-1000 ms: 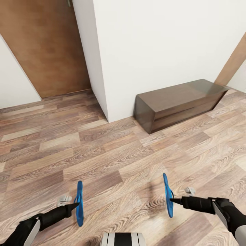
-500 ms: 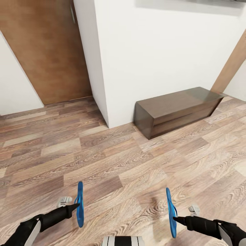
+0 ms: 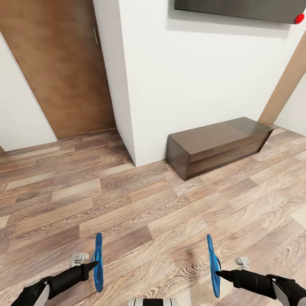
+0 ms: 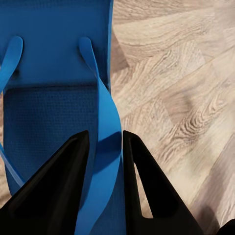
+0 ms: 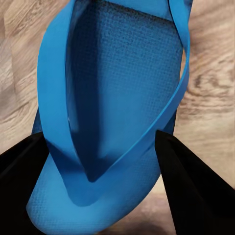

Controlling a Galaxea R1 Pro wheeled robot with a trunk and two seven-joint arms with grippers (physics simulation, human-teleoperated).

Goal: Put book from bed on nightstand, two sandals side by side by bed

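Open floor (image 3: 127,204); cabinet (image 3: 216,144) ahead-right.

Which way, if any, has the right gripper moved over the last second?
Yes. The right gripper, holding its sandal, drew back toward the robot, away from the long cabinet.

Even, bright, diffuse render light; no visible source. Soft shadow under wall panel (image 3: 238,9) on white wall (image 3: 182,76). Faint glossy sheen on cabinet (image 3: 216,144) top. Head view wide-angle: verticals splay toward edges. Wrist views soft, close surfaces slightly blurred.
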